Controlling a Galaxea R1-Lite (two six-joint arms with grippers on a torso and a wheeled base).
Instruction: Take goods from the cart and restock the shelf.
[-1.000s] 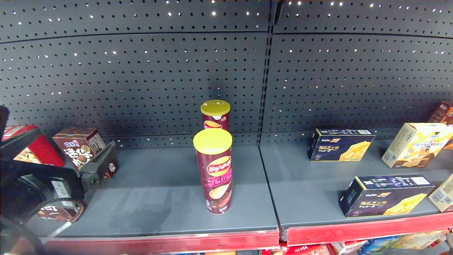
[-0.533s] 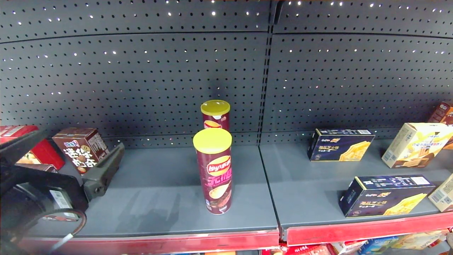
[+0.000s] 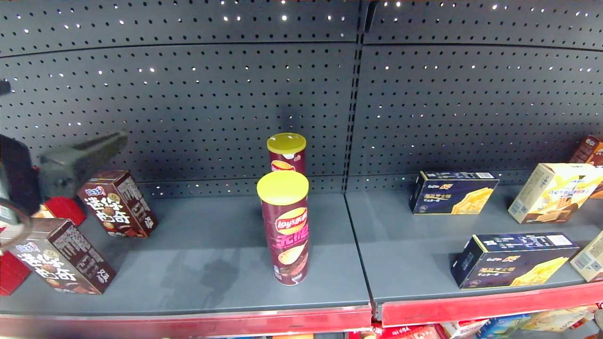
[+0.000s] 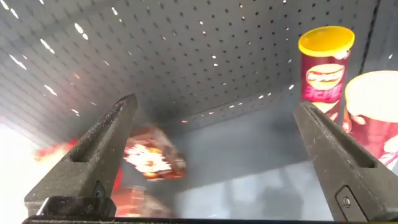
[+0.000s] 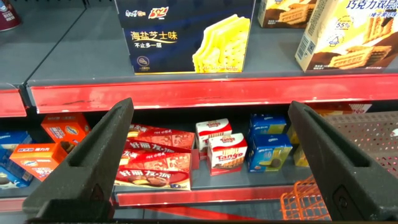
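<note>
Shelf (image 3: 212, 268) status: dark grey deck, red front lip, perforated back panel (image 3: 188, 103). We see near chip can (image 3: 284, 226) and far chip can (image 3: 286, 153) upright mid-shelf, in line. Brown boxes (image 3: 118, 202) sit left, navy boxes (image 3: 513, 259) right. Left gripper (image 4: 214, 106) jaws spread wide, empty, above the brown boxes. Right gripper (image 5: 211, 109) jaws likewise spread, empty, facing the lower tier (image 5: 205, 199).

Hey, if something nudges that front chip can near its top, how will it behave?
The front can stands tall and narrow, so a high push would probably tip it. Lying down, its round body would likely roll on the flat shelf. The second can stands behind it and might get knocked.
</note>
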